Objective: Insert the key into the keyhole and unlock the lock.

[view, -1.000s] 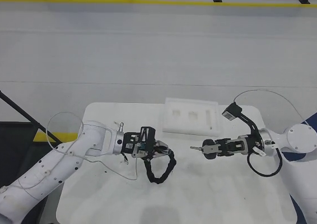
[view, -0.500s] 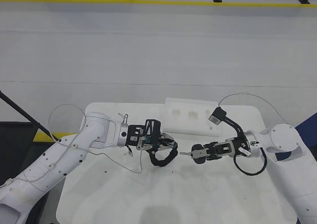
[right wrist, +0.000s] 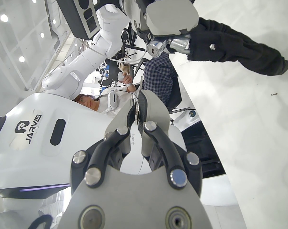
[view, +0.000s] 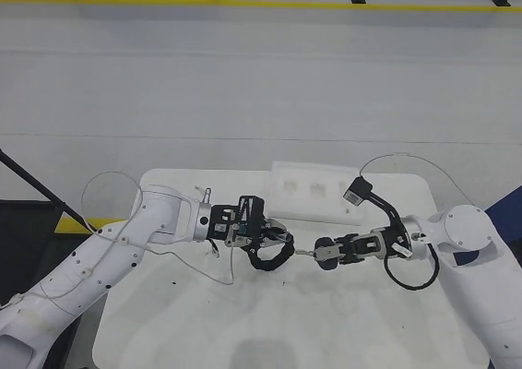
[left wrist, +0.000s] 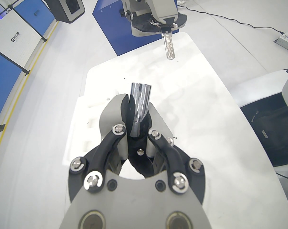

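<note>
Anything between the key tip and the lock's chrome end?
Nothing; the left wrist view shows a bare gap between key and lock, table behind.

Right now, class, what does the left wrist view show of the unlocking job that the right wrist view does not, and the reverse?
The left wrist view adds a clear look at the key, its blade jutting from the right gripper towards the cable lock, a gap between them, and a white tray on the table. The right wrist view adds the keyhole in the lock's end face and the black sleeved cable running off from it. Both show the lock's chrome cylinder clamped in the left gripper.
</note>
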Motion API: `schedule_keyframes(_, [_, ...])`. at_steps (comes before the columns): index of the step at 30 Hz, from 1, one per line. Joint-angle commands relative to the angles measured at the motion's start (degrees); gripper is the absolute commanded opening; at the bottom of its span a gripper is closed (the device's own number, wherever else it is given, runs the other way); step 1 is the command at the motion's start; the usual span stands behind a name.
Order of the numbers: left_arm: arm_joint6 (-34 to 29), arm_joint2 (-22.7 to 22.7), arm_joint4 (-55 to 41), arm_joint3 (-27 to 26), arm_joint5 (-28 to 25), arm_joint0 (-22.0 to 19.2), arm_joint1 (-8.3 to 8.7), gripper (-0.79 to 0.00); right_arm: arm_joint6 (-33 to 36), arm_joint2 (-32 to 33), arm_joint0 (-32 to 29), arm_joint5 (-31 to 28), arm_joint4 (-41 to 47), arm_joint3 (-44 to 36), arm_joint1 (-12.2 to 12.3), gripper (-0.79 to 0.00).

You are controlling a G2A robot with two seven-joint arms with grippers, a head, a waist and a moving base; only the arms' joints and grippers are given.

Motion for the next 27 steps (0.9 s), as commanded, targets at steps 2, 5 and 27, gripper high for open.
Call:
schedule_keyframes(2, [0.15,-0.27,-0.05,0.3,0.36,0.61,-0.22,-0.785,-2.19,0.8,-0.32,3.25,-5.03,-2.38,0.53,-0.785])
schedule_keyframes(5, [0.43,0.08,1.5,0.6,0.12,0.32,-0.73,-0.785,-3.58,0.4,-0.58,7.94,-8.46,-6.77,0.85,-0.785])
schedule_keyframes(27, [6.23,2.5,6.47,7.38,-2.35,-1.44,-4.63,-0.785,-6.38,-1.51,0.64,19.71,-24.73,-19.32,2.74,-0.785])
